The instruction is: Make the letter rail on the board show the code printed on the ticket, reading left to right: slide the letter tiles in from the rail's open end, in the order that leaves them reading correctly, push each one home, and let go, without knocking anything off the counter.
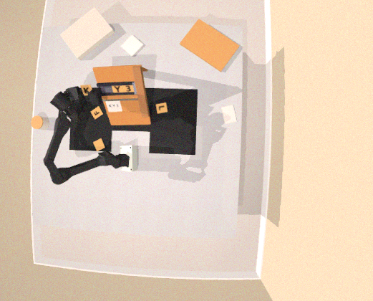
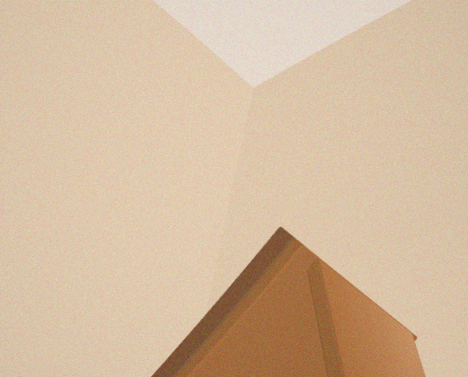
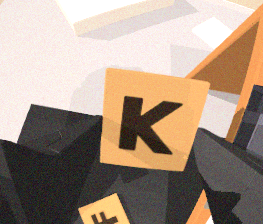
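Black gripper [image 1: 86, 94] [image 3: 150, 128] grips the K tile [image 1: 86, 89] [image 3: 144, 125] beside the rail's open end [image 1: 99, 89]

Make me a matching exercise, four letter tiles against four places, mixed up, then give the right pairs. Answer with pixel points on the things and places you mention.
Column one
1. K tile [image 1: 86, 89] [image 3: 154, 120]
2. Y tile [image 1: 118, 89]
3. L tile [image 1: 161, 107]
4. F tile [image 1: 97, 112] [image 3: 104, 212]

Column two
A. in the rail [image 1: 119, 95], beside the 3
B. lying between the arm's hand [image 1: 87, 94] [image 3: 150, 128] and the ticket [image 1: 114, 106]
C. gripped in the hand
D. on the black area right of the orange board [image 1: 129, 115] in the top view

Right pairs
1-C, 2-A, 3-D, 4-B
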{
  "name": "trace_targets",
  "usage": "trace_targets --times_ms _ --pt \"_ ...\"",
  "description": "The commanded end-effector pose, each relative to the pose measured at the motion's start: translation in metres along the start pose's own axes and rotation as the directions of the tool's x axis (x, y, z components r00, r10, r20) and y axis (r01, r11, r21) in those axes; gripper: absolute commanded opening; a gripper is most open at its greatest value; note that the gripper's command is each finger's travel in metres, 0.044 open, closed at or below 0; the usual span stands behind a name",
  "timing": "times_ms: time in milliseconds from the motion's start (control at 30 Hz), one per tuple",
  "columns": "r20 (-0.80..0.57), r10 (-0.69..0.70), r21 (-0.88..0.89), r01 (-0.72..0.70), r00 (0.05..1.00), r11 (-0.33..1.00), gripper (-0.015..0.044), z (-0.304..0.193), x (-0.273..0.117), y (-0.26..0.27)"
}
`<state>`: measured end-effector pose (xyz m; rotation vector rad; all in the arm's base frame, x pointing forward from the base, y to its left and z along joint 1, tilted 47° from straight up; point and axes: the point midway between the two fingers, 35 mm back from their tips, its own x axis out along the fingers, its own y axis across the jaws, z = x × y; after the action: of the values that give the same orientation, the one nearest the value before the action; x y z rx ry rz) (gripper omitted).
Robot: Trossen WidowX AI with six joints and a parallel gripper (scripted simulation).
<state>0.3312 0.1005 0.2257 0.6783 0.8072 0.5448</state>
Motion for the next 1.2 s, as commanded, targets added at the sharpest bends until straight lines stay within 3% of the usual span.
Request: trace_targets --times_ms 0,1167 --pt "-0.009 0.0 0.003 0.0 1.0 1.0 0.0 -0.003 0.002 -0.004" --pt "-0.009 -0.001 0.003 0.001 1.0 1.0 0.0 -0.003 0.002 -0.022"
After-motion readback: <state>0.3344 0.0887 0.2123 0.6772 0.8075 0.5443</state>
